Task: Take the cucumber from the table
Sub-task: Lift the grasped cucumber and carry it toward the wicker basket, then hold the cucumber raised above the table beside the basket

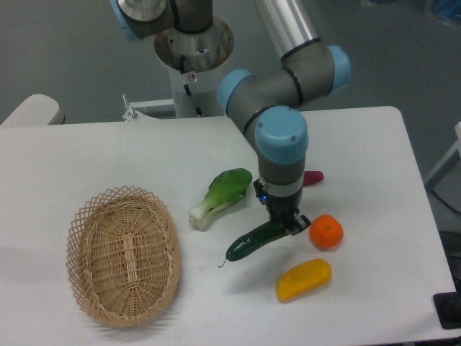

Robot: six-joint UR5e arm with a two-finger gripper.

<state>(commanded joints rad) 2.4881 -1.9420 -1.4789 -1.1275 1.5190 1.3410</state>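
Counter: large smooth white counter (86, 155) with rounded corners, bare between the items.
Room: grey floor behind the counter; the arm's round base stands at the far edge.
Tool: black two-finger tool (287, 225) pointing down, pinching the right end of the cucumber.
Cucumber: one dark green glossy curved cucumber (252, 242) with a thin stem tail at its left end, near the counter's middle front; it is held up off the surface.
Basket: one oval woven wicker basket (124, 254) at left.
Greens: one light-green leafy bok choy (220, 196) with white stalk.
Fruit: one round orange fruit (325, 232); one elongated yellow fruit (304, 280).
Partly hidden: one magenta object (313, 177) behind the arm.
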